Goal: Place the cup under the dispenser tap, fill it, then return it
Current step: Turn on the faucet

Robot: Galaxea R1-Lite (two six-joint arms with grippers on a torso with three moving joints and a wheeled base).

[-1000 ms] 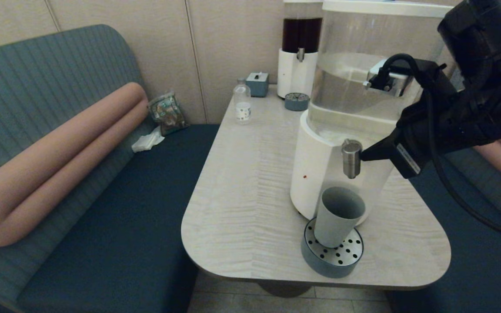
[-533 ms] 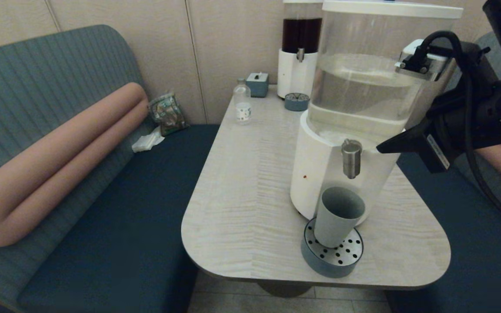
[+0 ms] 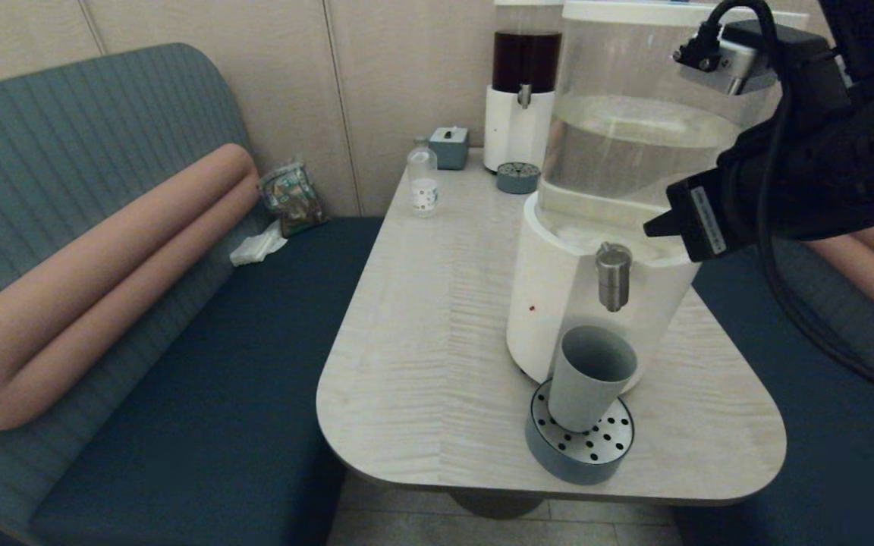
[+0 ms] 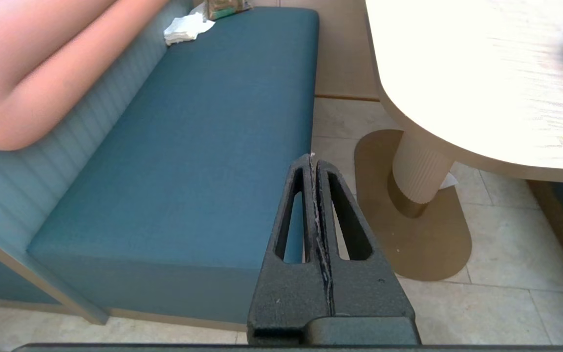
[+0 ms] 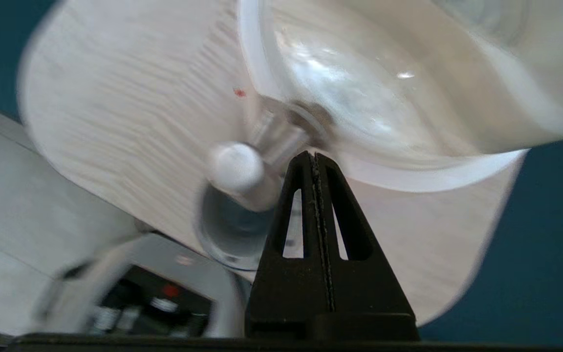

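Observation:
The grey-green cup (image 3: 587, 377) stands upright on the round drip tray (image 3: 578, 450), directly below the steel dispenser tap (image 3: 612, 276) of the big clear-tank dispenser (image 3: 634, 136). Nothing holds the cup. My right gripper (image 3: 649, 227) hovers shut and empty just right of and above the tap. In the right wrist view that gripper (image 5: 312, 156) points at the tap (image 5: 236, 169), with the cup's mouth (image 5: 227, 230) beneath. My left gripper (image 4: 312, 159) is shut and parked low over the floor beside the bench, outside the head view.
A dark-liquid dispenser (image 3: 523, 83) with its own small tray (image 3: 517, 177), a clear bottle (image 3: 422, 178) and a blue tissue box (image 3: 449, 145) stand at the table's far end. Blue benches (image 3: 202, 364) flank the table (image 3: 422, 341); its pedestal (image 4: 421, 168) is beside the left gripper.
My right gripper has left the tap: it drew back to the right, then rose and came partway back. The cup and dispenser stay put.

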